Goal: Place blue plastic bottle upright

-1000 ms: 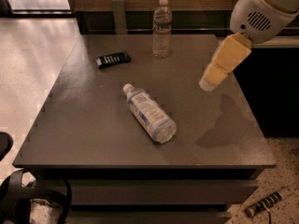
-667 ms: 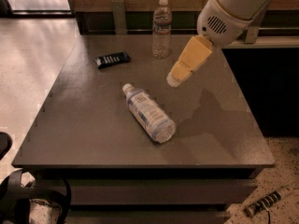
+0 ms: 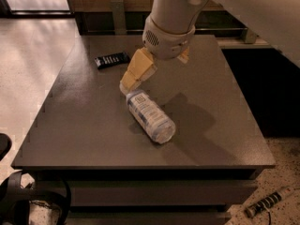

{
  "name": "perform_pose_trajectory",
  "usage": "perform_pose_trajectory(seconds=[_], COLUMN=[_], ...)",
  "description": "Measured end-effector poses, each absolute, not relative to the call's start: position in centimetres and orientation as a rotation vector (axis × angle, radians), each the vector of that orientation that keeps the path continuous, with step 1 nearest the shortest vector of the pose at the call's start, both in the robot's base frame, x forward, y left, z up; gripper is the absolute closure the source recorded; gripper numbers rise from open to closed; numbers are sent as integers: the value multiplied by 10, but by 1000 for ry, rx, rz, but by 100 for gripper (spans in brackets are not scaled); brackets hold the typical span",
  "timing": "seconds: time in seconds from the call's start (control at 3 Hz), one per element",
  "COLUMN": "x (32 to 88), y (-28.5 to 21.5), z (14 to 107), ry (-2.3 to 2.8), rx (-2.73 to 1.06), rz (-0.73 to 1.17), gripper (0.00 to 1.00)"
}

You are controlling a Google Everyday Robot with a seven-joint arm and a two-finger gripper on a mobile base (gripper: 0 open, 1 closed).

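Note:
The blue plastic bottle point(image 3: 150, 116) lies on its side near the middle of the dark table point(image 3: 84, 125), with its cap end pointing to the back left. Its white and pale-blue label faces up. My gripper point(image 3: 155, 74) hangs just above and behind the cap end, open and empty. Its near tan finger point(image 3: 136, 71) has its tip right at the cap and hides it. I cannot tell whether they touch. The other finger point(image 3: 183, 55) peeks out behind the wrist.
A black snack-bar wrapper point(image 3: 111, 59) lies at the back left of the table. The table's front edge and right edge are clear of the bottle. A tool point(image 3: 267, 203) lies on the floor at the lower right. My arm hides the table's back middle.
My gripper has swung from the right side of the table leftward and down to the bottle's cap end. The bottle has not moved. My arm now covers the tall clear bottle at the back.

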State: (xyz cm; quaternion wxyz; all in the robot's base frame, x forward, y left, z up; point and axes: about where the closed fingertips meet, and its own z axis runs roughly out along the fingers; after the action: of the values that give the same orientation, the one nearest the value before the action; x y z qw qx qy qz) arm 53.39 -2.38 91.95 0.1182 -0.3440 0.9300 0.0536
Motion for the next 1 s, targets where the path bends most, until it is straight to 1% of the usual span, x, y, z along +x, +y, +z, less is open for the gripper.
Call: perform_pose_trajectory(seconds=[1.0], x=[533], y=[-19], z=[913], ry=[2757], rx=[-977], rz=[142], gripper=[0])
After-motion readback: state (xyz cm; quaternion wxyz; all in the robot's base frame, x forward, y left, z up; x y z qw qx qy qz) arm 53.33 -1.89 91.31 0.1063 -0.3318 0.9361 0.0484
